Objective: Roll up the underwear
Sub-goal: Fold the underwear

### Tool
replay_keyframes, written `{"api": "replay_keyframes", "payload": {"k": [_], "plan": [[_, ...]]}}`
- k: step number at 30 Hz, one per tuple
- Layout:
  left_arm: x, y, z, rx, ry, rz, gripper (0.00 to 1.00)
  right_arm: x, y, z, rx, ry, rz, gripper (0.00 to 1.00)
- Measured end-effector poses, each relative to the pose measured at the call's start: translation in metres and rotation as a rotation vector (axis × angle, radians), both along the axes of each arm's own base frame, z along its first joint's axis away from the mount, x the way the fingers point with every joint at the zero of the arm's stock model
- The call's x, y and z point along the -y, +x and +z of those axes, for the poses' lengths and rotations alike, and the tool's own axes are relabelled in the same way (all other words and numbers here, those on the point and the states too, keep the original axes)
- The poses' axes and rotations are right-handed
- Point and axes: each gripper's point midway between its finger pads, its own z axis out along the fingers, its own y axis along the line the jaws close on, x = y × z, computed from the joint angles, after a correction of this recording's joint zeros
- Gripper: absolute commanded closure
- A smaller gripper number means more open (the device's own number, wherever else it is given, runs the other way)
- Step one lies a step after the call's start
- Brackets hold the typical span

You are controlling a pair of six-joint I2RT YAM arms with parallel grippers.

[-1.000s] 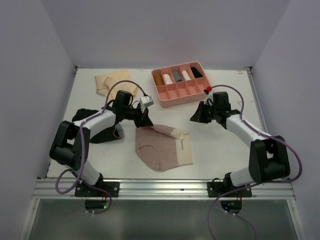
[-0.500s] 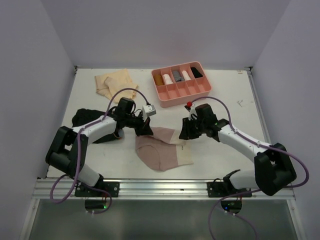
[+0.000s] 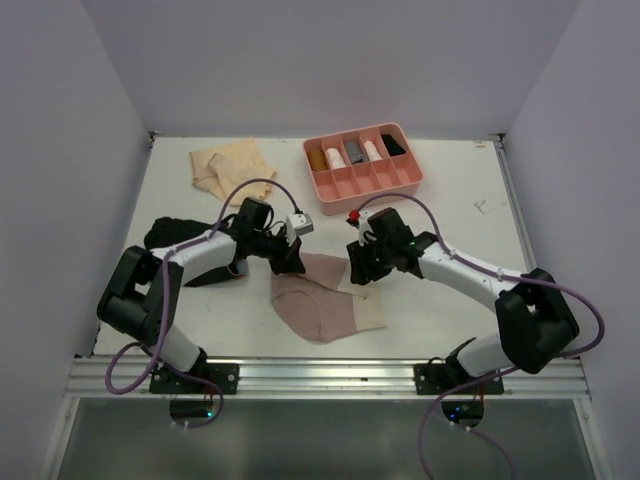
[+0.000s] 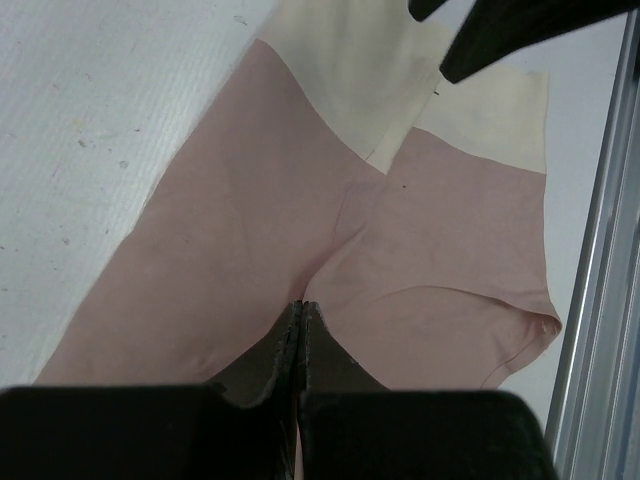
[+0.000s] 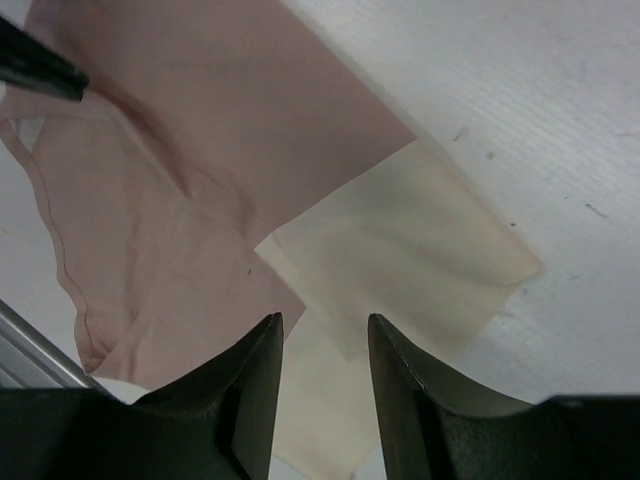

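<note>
Pink-and-cream underwear lies spread on the desk, under both tool tips. Left end effector: fingers together on the pink edge, pinch unconfirmed. Right end effector: fingers apart above the cream patch. Suggest lowering the right, clamping the cream corner level with the left, and rolling evenly.

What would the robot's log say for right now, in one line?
left claw: shut, tip at pink underwear | right claw: open above cream patch | roll: not started

Fixed view high behind the arms over the table, wrist views close behind left pincer and right pincer, sharing pink underwear just ahead.
</note>
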Motion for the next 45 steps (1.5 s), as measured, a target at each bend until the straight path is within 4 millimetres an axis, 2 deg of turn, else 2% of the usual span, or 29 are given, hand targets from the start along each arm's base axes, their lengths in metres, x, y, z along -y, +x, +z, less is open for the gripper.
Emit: {"api": "replay_keyframes", "payload": {"k": [3,5,11,28,31,32,35,40,45], "plan": [[-0.001,-0.001,-0.003,-0.003,0.006,-0.004,1.0,-0.01,-0.016,0.0,0.025,-0.066,0.1,0.58],[-0.001,-0.001,-0.004,-0.008,0.008,-0.005,1.0,-0.013,-0.02,0.002,0.045,-0.105,0.148,0.57],[-0.001,-0.001,-0.009,-0.016,0.014,-0.009,1.0,-0.003,-0.004,0.006,0.108,-0.227,0.199,0.56],[0.0,-0.002,-0.014,-0.029,0.016,-0.021,1.0,0.0,-0.022,-0.043,0.007,-0.366,0.368,0.59],[0.0,-0.002,-0.015,-0.033,0.017,-0.021,1.0,0.002,-0.024,-0.05,-0.012,-0.381,0.377,0.66],[0.0,-0.002,-0.015,-0.034,0.017,-0.021,1.0,0.003,-0.025,-0.052,-0.017,-0.385,0.379,0.79],[0.0,-0.002,-0.016,-0.037,0.019,-0.021,1.0,0.003,-0.023,-0.051,-0.013,-0.388,0.381,0.95],[0.0,-0.002,-0.016,-0.037,0.019,-0.021,1.0,0.004,-0.023,-0.047,-0.007,-0.391,0.38,1.0],[0.0,-0.001,-0.013,-0.027,0.015,-0.02,1.0,0.004,-0.018,-0.023,0.053,-0.377,0.362,1.0]]}}
